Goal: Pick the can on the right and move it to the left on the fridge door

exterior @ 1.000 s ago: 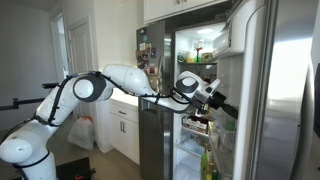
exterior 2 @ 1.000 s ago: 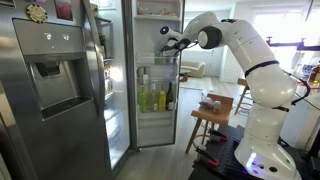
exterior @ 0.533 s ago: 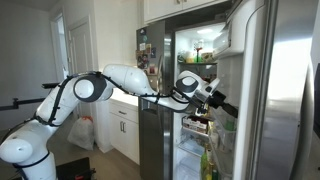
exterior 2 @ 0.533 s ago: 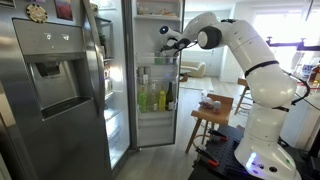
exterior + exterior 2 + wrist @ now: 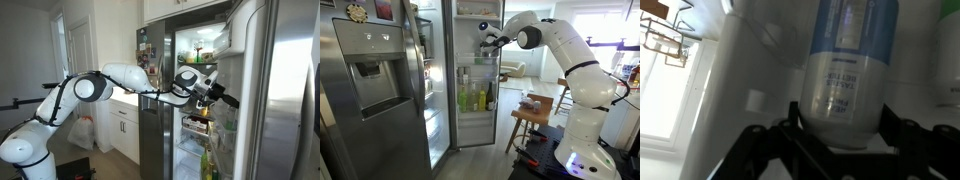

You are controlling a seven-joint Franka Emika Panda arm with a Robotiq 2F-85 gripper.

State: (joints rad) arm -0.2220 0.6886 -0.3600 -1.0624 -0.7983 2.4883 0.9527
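In the wrist view a can (image 5: 845, 80) with a blue and white label stands between the two black fingers of my gripper (image 5: 845, 120). The fingers press against both of its sides. The can sits in a clear shelf bin on the white inner side of the fridge door (image 5: 740, 90). In both exterior views my gripper (image 5: 213, 94) (image 5: 490, 39) reaches into an upper bin of the open fridge door (image 5: 240, 60) (image 5: 470, 72). The can itself is too small to make out there.
Another white container (image 5: 948, 50) stands close beside the can. Green and yellow bottles (image 5: 475, 98) fill a lower door bin. The fridge's inner shelves (image 5: 197, 45) are behind my arm. A wooden stool (image 5: 532, 115) stands near the robot base.
My gripper has moved slightly upward at the door bin. The rest of the arm holds nearly the same pose.
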